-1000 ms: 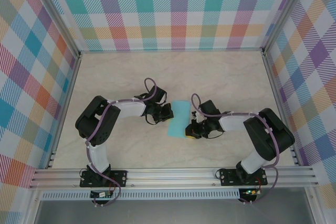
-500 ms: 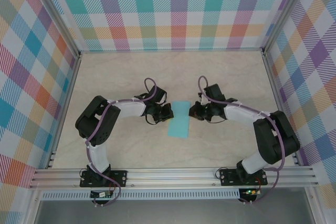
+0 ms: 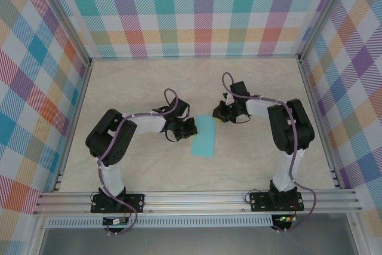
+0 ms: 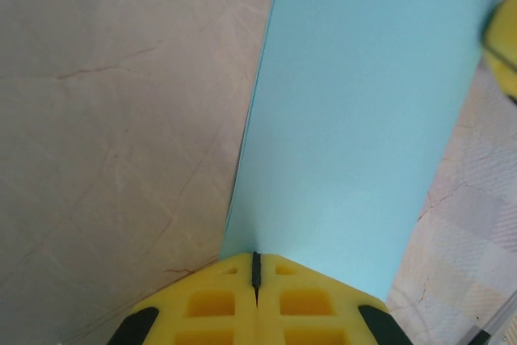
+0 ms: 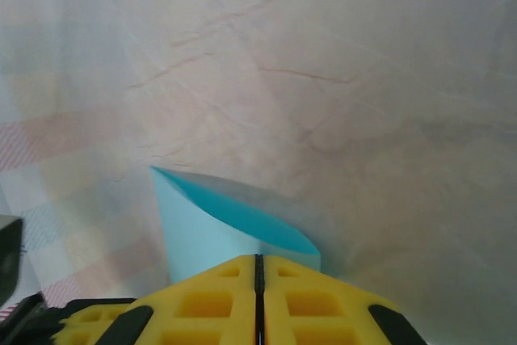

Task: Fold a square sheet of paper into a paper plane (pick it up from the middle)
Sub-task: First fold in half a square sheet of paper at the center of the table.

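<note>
I can read no text, label, brand, number or sign anywhere in my views. The thin light-blue square sheet of paper point(image 4: 363, 119) lying just ahead of my left fingertips is plain on the face I see, with no print on it.

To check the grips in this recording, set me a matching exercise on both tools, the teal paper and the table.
1 left tool
2 right tool
3 thin teal paper sheet
4 beige marbled table

a shut at the sheet's far corner
b pale, veined surface
c shut on the sheet's left edge
d held by the left tool only

Pairs: 1-c, 2-a, 3-d, 4-b
</note>
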{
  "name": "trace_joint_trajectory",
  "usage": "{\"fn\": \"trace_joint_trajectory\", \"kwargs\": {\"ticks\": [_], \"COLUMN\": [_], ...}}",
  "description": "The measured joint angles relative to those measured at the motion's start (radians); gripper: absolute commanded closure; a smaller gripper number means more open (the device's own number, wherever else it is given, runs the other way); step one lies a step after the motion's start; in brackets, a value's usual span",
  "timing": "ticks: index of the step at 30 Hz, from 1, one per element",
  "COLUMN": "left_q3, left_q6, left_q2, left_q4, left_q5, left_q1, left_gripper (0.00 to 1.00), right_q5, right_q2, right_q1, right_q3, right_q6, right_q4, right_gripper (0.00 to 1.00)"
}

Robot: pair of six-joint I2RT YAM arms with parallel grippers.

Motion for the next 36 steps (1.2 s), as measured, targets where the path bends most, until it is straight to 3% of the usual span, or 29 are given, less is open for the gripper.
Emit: {"fn": "trace_joint_trajectory", "kwargs": {"ticks": [16, 23, 36], "left_q3": [-0.044, -0.070, -0.095], "left_q6": [-0.051, -0.056, -0.061], "left_q2": [-0.028, -0.090, -0.243], "left_q4": [0.037, -0.035, -0.109], "left_q5": [0.007, -0.037, -0.104], "left_q1": [-0.007, -0.025, -0.026], "left_gripper": [1.00, 0.85, 0.84], "right_q5": [-0.097, -0.120, -0.142], "right_q2": [0.069, 0.068, -0.008], "right_q1": [-0.008, -0.008, -0.008], "right_q3": [0.039, 0.068, 0.069], "right_q6": [-0.147, -0.206, -0.192], "right_q4": [-0.011, -0.072, -0.090], "right_gripper": [0.88, 0.86, 0.89]}}
